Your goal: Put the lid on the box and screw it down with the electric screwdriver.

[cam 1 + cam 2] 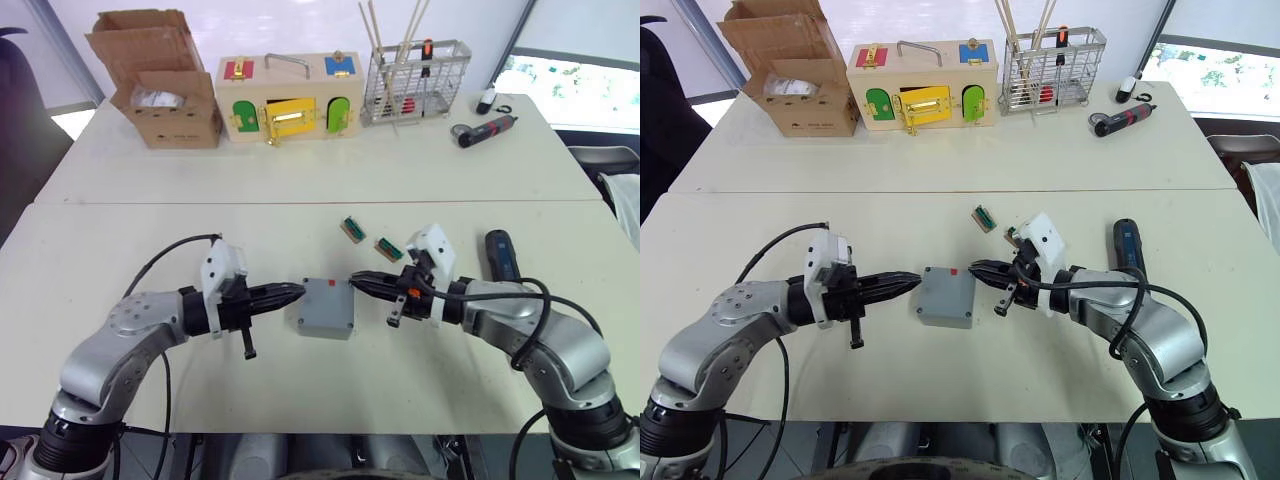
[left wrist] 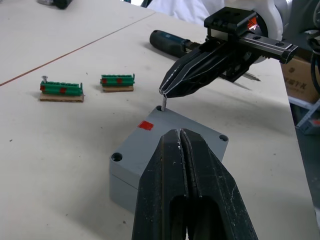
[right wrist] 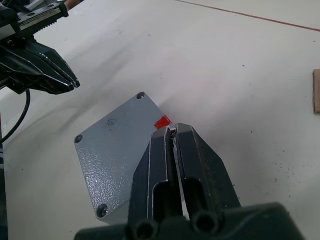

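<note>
Pinching a small screw (image 2: 163, 100) in our right pincer (image 2: 167, 91) over the lid (image 1: 326, 303) corner, we keep our left pincer (image 1: 296, 293) pressed together beside the box (image 2: 122, 175).

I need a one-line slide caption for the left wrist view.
Right gripper lowers a small metal screw into a corner hole of the lidded square grey plastic box.

End effectors (image 1: 296, 293) (image 1: 356, 281) flank the box (image 1: 325, 307) — above stays open.

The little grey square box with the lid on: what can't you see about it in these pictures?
- Inside of the grey plastic box: hidden in every view by the flat grey lid.
- Its near corner, left wrist view: covered by the left gripper.
- One lid corner, right wrist view: behind the right gripper, shut on a small metal screw.
</note>
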